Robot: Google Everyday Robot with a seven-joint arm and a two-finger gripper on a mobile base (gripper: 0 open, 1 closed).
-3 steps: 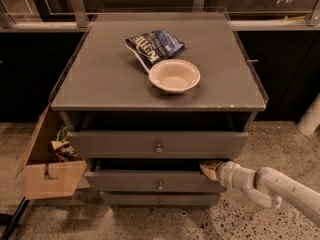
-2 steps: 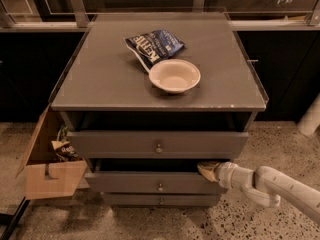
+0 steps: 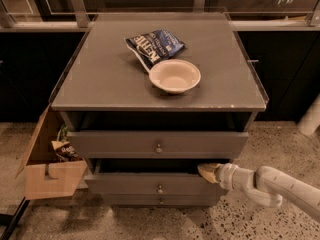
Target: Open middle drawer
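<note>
The middle drawer (image 3: 130, 184) is the wide shallow grey drawer under the taller top drawer (image 3: 120, 144), with a small round metal knob (image 3: 160, 189) at centre. It stands pulled out a little, with a dark gap above its front. My gripper (image 3: 207, 171) comes in from the lower right on a white arm (image 3: 270, 184). Its tan tip is at the right end of the middle drawer's top edge, reaching into the gap. The narrow bottom drawer (image 3: 130, 200) sits just below.
A white bowl (image 3: 175, 76) and a blue chip bag (image 3: 157, 45) lie on the cabinet top (image 3: 100, 79). An open cardboard box (image 3: 50, 176) with snack packets stands on the speckled floor left of the cabinet. Dark cabinets line the back.
My gripper has edged slightly to the left along the middle drawer's top edge. The middle drawer has slid out a little further; the bowl and bag have not visibly moved.
</note>
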